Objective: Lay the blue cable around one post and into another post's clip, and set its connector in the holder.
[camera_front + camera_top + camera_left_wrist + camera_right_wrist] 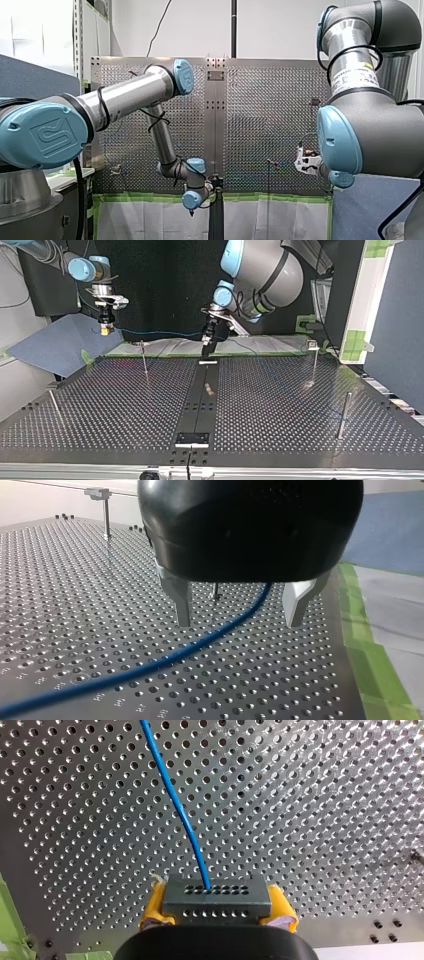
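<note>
My right tool (105,330): clenched on connector (217,901), to lead the blue cable (200,642). My left tool (239,622): released, astride cable, likely to guide it.

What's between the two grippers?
Top view: the thin blue cable, strung in the air from my right gripper's grey metal connector to my left gripper.

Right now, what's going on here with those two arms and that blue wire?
Two robot arms are handling a blue cable over a perforated table. My right gripper is shut on the grey connector at the cable's end, holding it clear of the table. From there the cable runs across to my left gripper, whose metal fingers stand open with the cable passing between them, not pinched. The cable is not yet around any post, so the routing is still to do.
</note>
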